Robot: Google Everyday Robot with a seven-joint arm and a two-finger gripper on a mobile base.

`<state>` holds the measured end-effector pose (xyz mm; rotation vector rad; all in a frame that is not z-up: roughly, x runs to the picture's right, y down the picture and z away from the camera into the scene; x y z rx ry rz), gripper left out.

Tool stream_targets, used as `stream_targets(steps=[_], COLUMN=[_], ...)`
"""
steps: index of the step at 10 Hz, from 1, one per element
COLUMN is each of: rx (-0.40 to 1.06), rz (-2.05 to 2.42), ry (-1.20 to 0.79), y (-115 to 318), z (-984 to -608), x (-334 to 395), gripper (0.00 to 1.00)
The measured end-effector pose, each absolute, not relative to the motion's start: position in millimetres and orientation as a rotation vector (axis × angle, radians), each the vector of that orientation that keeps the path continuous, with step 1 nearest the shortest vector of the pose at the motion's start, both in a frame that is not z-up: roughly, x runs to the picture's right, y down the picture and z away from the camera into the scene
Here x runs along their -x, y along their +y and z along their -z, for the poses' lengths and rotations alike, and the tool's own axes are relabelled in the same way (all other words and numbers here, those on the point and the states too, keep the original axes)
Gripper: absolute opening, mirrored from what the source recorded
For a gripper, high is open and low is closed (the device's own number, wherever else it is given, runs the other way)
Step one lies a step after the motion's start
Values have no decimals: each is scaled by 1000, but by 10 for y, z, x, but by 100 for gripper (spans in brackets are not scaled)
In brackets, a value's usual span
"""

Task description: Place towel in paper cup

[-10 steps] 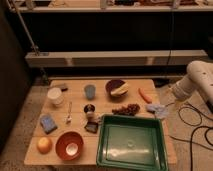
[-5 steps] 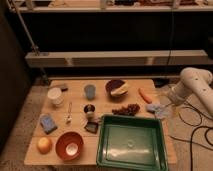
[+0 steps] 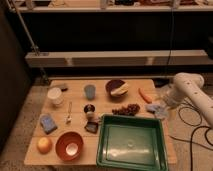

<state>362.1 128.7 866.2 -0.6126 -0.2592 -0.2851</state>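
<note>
The towel (image 3: 155, 108) is a small pale blue cloth lying crumpled at the table's right edge, below the carrot. The paper cup (image 3: 55, 95) is white and stands upright at the far left of the table. My white arm (image 3: 188, 85) reaches in from the right. Its gripper (image 3: 165, 102) is low at the table's right edge, right beside the towel and far from the paper cup.
A large green tray (image 3: 150, 156) fills the front right. Grapes (image 3: 126, 108), a carrot (image 3: 145, 95) and a dark bowl with a banana (image 3: 116, 88) lie near the towel. A blue cup (image 3: 90, 91), spoon (image 3: 69, 114), blue sponge (image 3: 48, 123), red bowl (image 3: 64, 140) and orange (image 3: 44, 145) sit to the left.
My arm has moved straight down, bringing the gripper closer to the towel. The objects on the table have not moved.
</note>
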Motion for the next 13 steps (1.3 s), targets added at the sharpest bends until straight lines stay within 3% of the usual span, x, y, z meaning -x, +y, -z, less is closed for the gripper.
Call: stream_targets(steps=[5, 6, 9, 13], rx=[624, 628, 640, 645], rz=[289, 285, 282, 260], ry=[-241, -238, -245, -252], y=[1378, 1388, 1425, 1408], z=[-8820, -8851, -8906, -8871], x=[-3603, -3600, -3557, -3533], gripper=[79, 74, 47, 4])
